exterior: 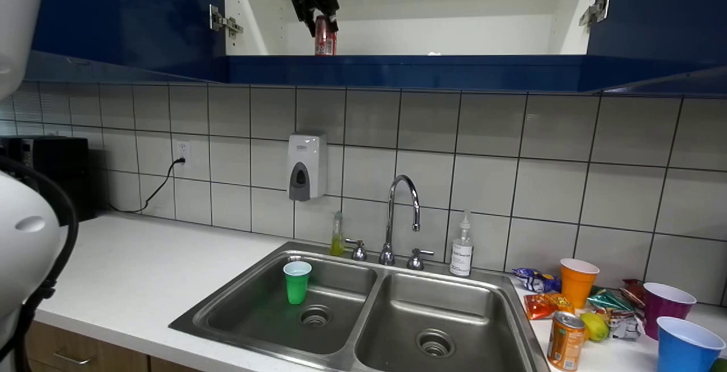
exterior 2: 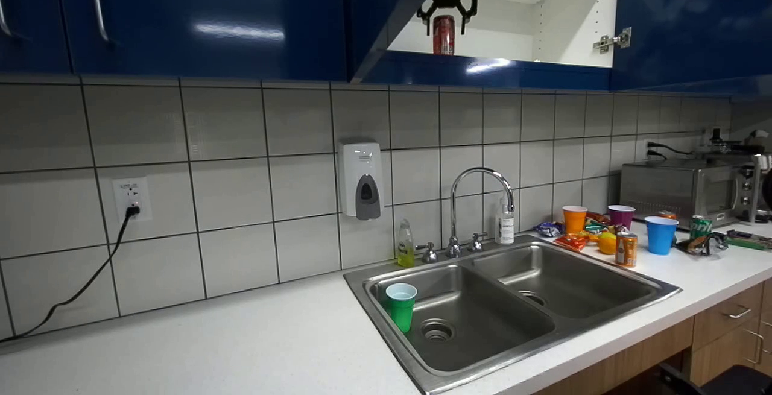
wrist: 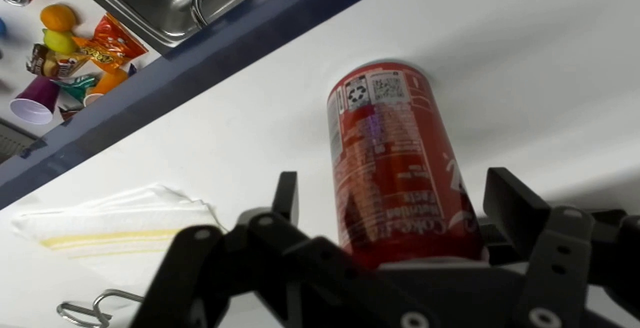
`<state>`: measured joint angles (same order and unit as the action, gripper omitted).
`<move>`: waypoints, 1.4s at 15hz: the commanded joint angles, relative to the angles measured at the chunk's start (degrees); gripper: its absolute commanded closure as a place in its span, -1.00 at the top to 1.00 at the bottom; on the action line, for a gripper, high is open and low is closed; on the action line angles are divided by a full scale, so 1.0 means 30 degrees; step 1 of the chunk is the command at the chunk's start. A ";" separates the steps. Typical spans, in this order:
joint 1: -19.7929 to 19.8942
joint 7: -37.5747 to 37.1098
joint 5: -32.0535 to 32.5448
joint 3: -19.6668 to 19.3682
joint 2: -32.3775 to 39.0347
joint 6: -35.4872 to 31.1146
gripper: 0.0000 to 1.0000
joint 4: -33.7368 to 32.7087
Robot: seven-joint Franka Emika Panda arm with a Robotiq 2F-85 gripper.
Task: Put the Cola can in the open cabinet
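On the shelf [wrist: 270, 132] of the open cabinet [exterior: 448, 34], toward its left end and above the left sink basin [exterior: 255, 329], the Cola can [wrist: 395, 168] stands upright, set back from the dark blue near edge [exterior: 409, 69] with white shelf showing between. The gripper [exterior 2: 446, 29] sits over it from above, its fingers [wrist: 515, 210] spread wider than the can and gripping nothing: one on the left, one on the right, the can's upper part between them. The gap on the right looks the wider; on the left it is narrow, and whether the can's top meets the palm [wrist: 460, 293] I cannot tell. What counts now is the line of the can's long axis, which runs up between the fingers toward the palm, roughly along the gripper's own reach. The placing itself looks done, so the next move is probably a withdrawal, and it should go straight up that axis until the fingers clear the can's top, and only then toward the near side. Any early drift to the right would bring the left finger against the can and might tip it. The striped cloth [wrist: 125, 233] lies well apart on the shelf to the right, likely out of the way.
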<state>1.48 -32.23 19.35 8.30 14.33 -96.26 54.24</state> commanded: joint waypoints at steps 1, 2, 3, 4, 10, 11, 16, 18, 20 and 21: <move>-0.0090 -0.0106 -0.0001 -0.0045 0.0735 0.0887 1.00 -0.1192; -0.0113 -0.0084 0.0028 -0.0036 0.0809 0.0922 1.00 -0.1268; -0.0143 -0.0079 0.0036 -0.0016 0.0837 0.0936 1.00 -0.1309; -0.0152 -0.0059 0.0020 -0.0006 0.0868 0.0946 1.00 -0.1349; -0.0237 0.0009 -0.0131 0.0094 0.0499 0.0833 1.00 -0.0832; -0.0242 -0.0028 -0.0176 0.0086 0.0426 0.0788 1.00 -0.0671; -0.0150 -0.0069 -0.0341 0.0056 -0.0226 0.0602 1.00 0.0190; -0.0071 -0.0112 -0.0461 0.0061 -0.0754 0.0454 1.00 0.0782; -0.0025 -0.0122 -0.0523 0.0045 -0.1289 0.0316 1.00 0.1414; 0.0011 -0.0135 -0.0580 0.0027 -0.1561 0.0284 1.00 0.1732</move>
<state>0.76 -32.23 19.03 8.33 13.79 -95.36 54.65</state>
